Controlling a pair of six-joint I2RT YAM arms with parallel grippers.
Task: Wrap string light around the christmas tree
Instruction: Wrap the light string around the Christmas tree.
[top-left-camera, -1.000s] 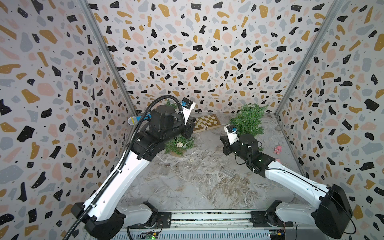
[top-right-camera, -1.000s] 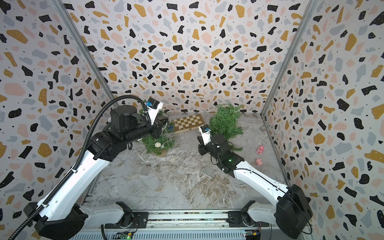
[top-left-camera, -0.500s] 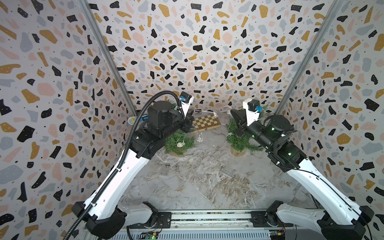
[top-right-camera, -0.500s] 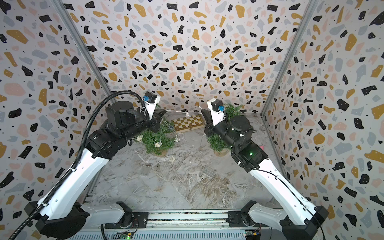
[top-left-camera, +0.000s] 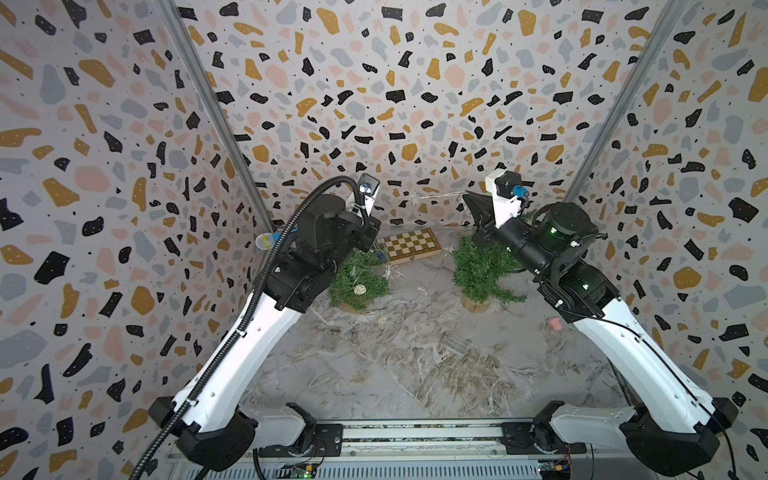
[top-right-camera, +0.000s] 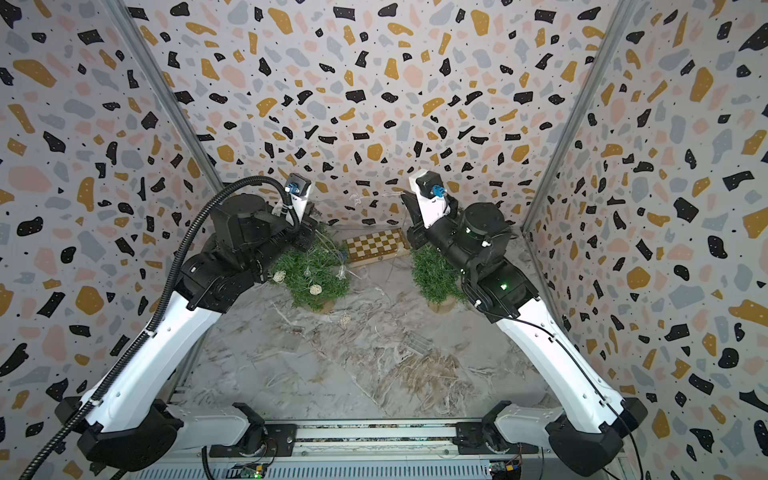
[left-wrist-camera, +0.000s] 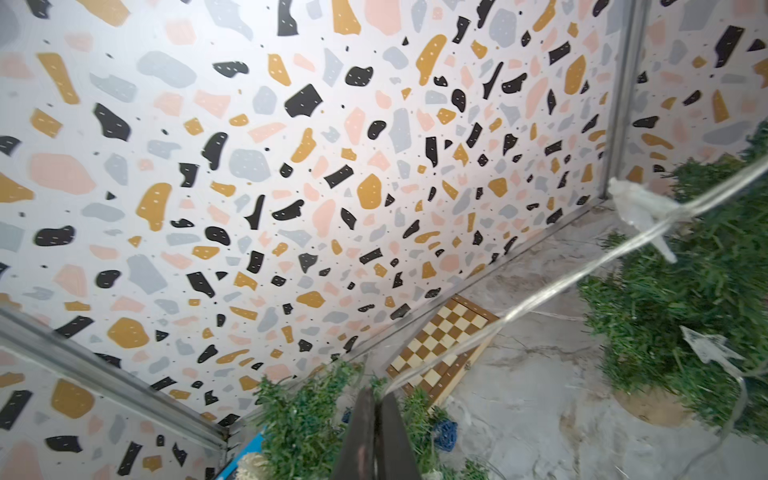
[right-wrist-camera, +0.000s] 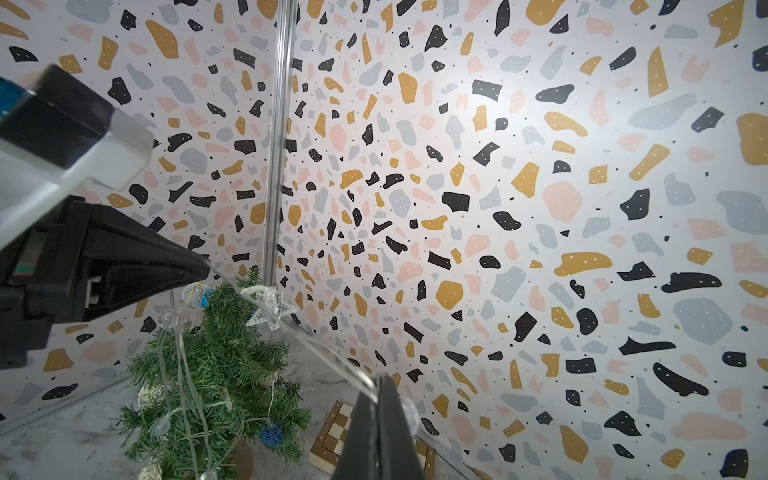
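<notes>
since a second ago the left arm (top-left-camera: 249, 345) has lifted only a little, while the right arm (top-left-camera: 636, 357) has swung up from low over the middle of the tabletop (top-left-camera: 374, 374) to high at the far right. the left pincer (left-wrist-camera: 376, 409) is pressed together on the string light (right-wrist-camera: 270, 309), just over the top of the left christmas tree (top-left-camera: 357, 278), which already carries slack loops of it. from there one clear span runs left to right, taut and high near the far wall (top-left-camera: 415, 104), with one star lamp (left-wrist-camera: 631, 203) on it, to the right pincer (right-wrist-camera: 379, 390), likewise clamped on the wire, up over the right christmas tree (top-left-camera: 482, 270). so the span's long axis lies across the scene, and the tree to be wrapped sits below its left end, to the left of and lower than the right pincer; the left arm is much the nearer. by my read the next turn depends on the right pincer carrying its end back leftward and down around that tree while the left one anchors. counted: two arms, two pincers, two trees, one string light, one chessboard (top-left-camera: 411, 245) at the far wall between the trees, two pink things (top-left-camera: 555, 323) at the right.
</notes>
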